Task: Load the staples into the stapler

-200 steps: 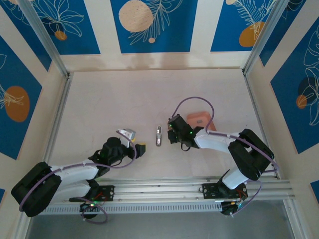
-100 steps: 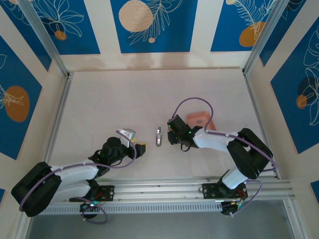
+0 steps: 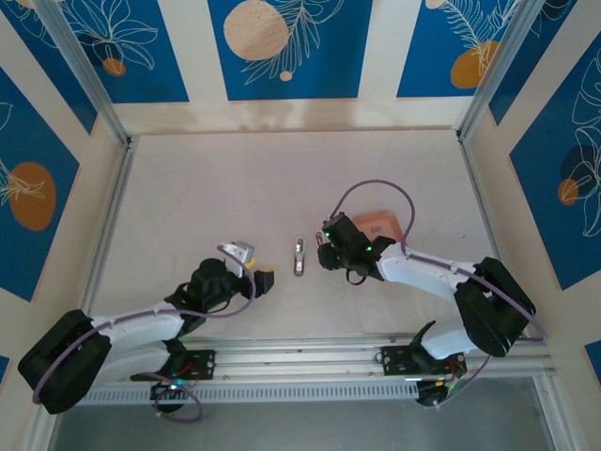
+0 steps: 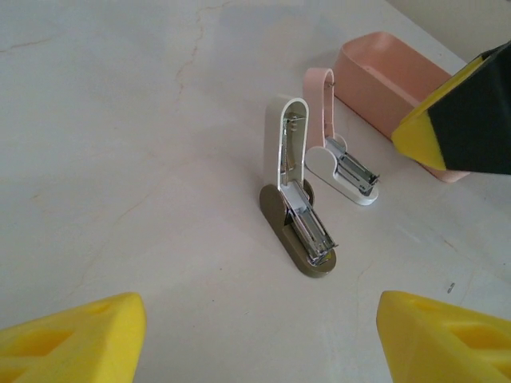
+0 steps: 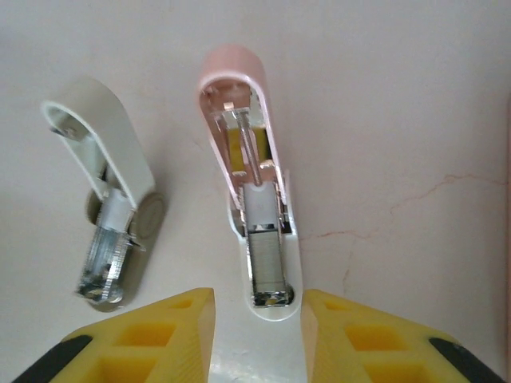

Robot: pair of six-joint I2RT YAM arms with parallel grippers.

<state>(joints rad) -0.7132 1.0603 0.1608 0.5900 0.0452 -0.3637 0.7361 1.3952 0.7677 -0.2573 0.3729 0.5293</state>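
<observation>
From overhead, the olive-based mini stapler point(image 3: 299, 256) read only as a thin grey sliver near the middle of the pale table point(image 3: 216, 188), too small to make out its parts. The right gripper point(image 3: 322, 254) sat just beside it, its dark body covering its own fingertips. A lilac cable arched over the salmon-pink rectangular tray point(image 3: 374, 224) behind. Since a second earlier, the right arm's elbow had swung outward and nearer the front rail. The sliver and the left gripper point(image 3: 254, 266) had kept their places. Bare tabletop stretched to the far and left walls.

The left wrist camera showed that stapler with its cream lid hinged upright. Just behind it, apart, stood a white-based, pink-lidded mini stapler point(image 4: 343, 163), also hinged open. The left gripper's yellow fingers point(image 4: 72, 339), cut off at the bottom corners, stood wide apart and held nothing. One yellow-and-black finger of the right gripper hid part of the tray's near wall.

At the right wrist, the pink-lidded stapler's white base lay between the right gripper's yellow fingers point(image 5: 152, 335). They were spread a little, with a gap on the left side. Whether the right pad touched could not be told. A silvery strip point(image 5: 265, 255) lay in its channel, either staples or bare rail.
</observation>
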